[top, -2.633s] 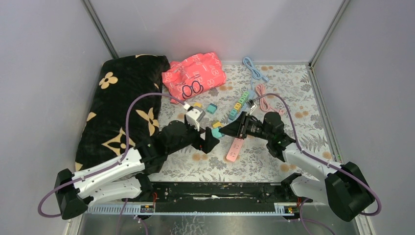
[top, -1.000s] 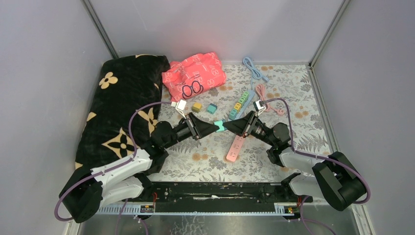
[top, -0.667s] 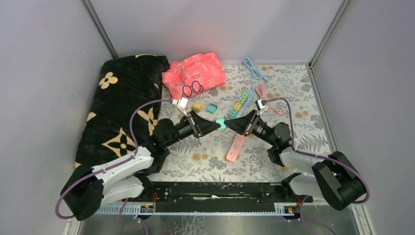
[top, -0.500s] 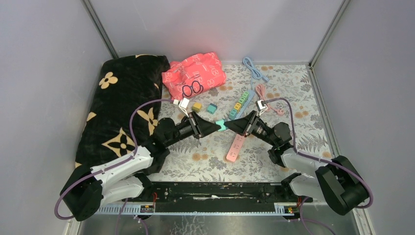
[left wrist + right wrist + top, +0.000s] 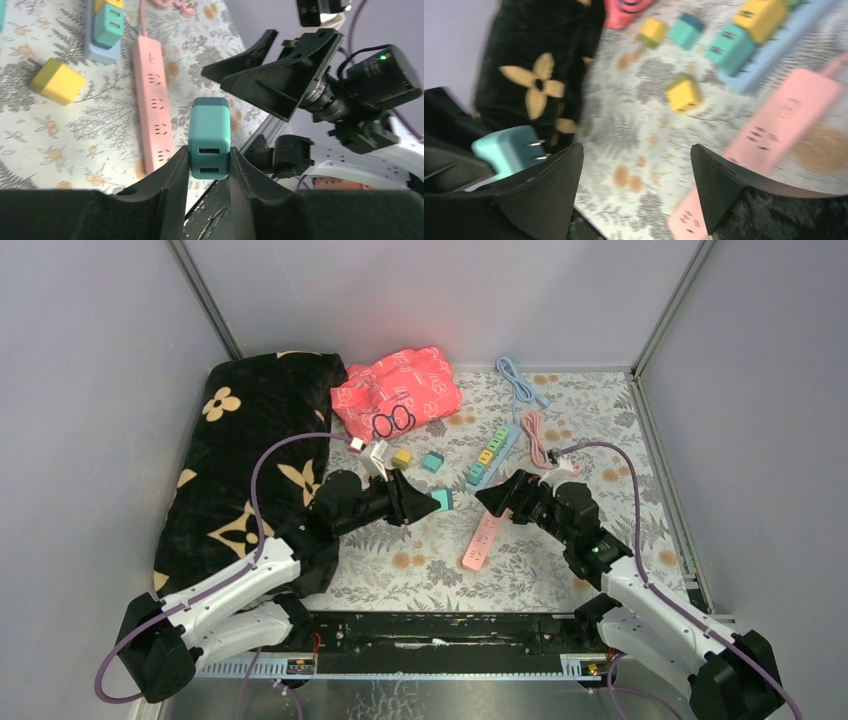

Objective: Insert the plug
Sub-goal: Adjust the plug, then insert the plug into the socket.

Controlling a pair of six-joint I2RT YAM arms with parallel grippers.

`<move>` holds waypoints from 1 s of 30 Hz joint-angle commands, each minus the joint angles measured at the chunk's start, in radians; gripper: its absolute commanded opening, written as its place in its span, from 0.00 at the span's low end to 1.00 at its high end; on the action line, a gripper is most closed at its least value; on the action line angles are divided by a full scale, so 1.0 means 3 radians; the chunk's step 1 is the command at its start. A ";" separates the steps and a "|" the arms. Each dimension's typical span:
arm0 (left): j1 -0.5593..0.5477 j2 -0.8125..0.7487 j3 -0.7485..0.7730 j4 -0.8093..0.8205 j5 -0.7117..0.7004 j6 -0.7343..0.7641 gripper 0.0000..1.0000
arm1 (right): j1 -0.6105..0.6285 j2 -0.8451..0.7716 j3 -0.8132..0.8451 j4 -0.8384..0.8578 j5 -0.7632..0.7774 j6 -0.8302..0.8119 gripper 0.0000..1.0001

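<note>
Where the desk (image 5: 520, 575) runs nearest the arm bases, I note the pink power strip (image 5: 481, 540) lying flat, sockets up. Just beyond and above it, the left claw (image 5: 431, 503) is clamped on the teal plug (image 5: 442, 501), prongs toward the right claw (image 5: 490, 496), which stands spread and empty, apart from the plug. Farther back lies a blue strip (image 5: 497, 450) carrying coloured plugs.
</note>
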 commanded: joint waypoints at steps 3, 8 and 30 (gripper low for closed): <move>-0.0033 0.0140 0.0316 -0.0798 -0.0154 0.0473 0.00 | -0.0035 0.0082 0.0332 -0.1055 0.0913 -0.0560 0.85; -0.0090 0.0271 0.0530 -0.1272 -0.0310 0.0703 0.00 | -0.0110 0.0404 0.0446 -0.1131 0.0917 -0.0407 0.81; -0.0299 0.0894 0.1077 -0.1585 -0.0457 0.0974 0.00 | -0.0331 0.1519 0.0015 -0.0147 0.0038 0.0444 0.54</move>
